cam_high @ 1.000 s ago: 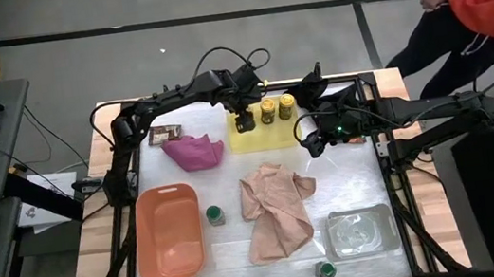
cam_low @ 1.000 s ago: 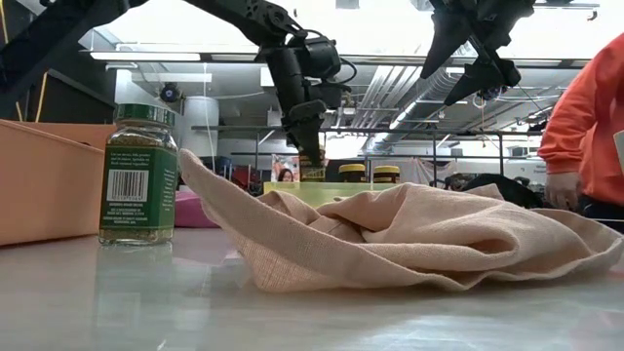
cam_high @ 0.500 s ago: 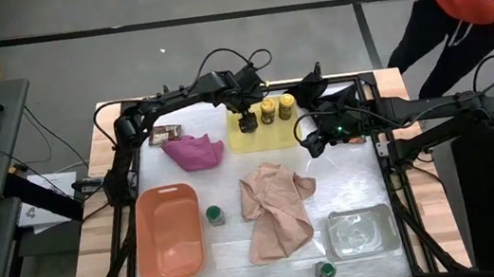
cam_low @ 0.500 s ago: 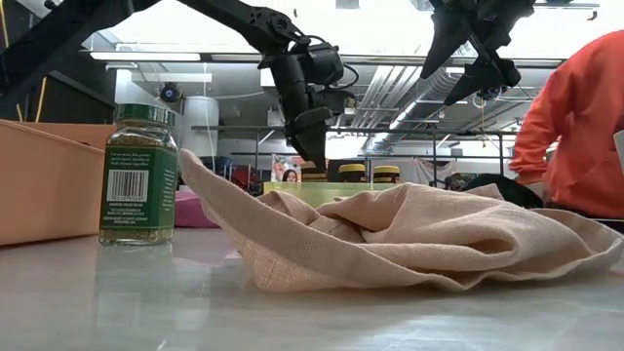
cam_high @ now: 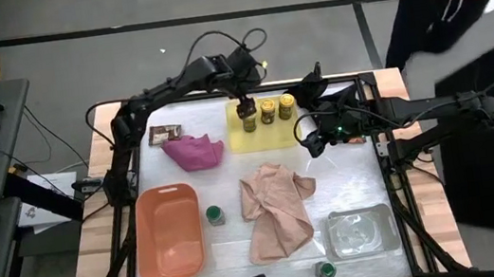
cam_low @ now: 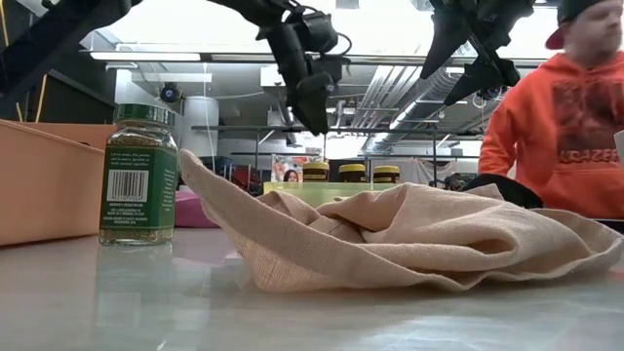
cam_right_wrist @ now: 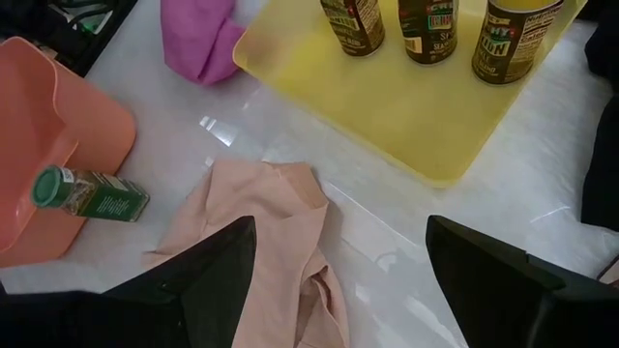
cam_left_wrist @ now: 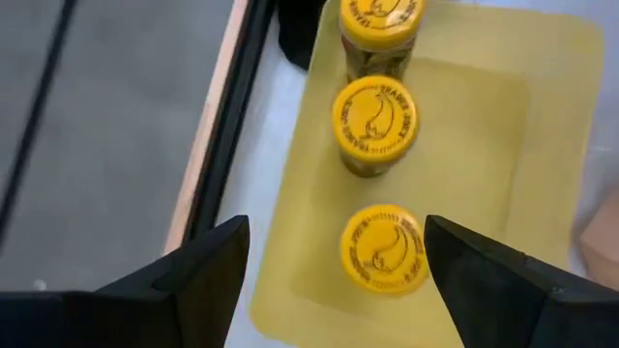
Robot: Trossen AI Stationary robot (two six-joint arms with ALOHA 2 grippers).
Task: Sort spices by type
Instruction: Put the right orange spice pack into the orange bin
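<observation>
Three yellow-lidded jars (cam_high: 267, 110) on yellow tray (cam_high: 245, 141), white tabletop (cam_high: 349, 187); left gripper (cam_high: 244, 99) released above, right gripper (cam_high: 311, 142) open

A glossy white tabletop (cam_right_wrist: 542, 208) with a pale wood edge (cam_high: 102, 201) carries a smooth yellow plastic tray (cam_right_wrist: 406, 106), a coarse-woven tan cloth (cam_low: 390, 239), and glass jars with shiny yellow lids (cam_left_wrist: 384, 248).

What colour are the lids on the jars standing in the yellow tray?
Bright yellow lids, each printed with a dark emblem; the left wrist view shows them best.
</observation>
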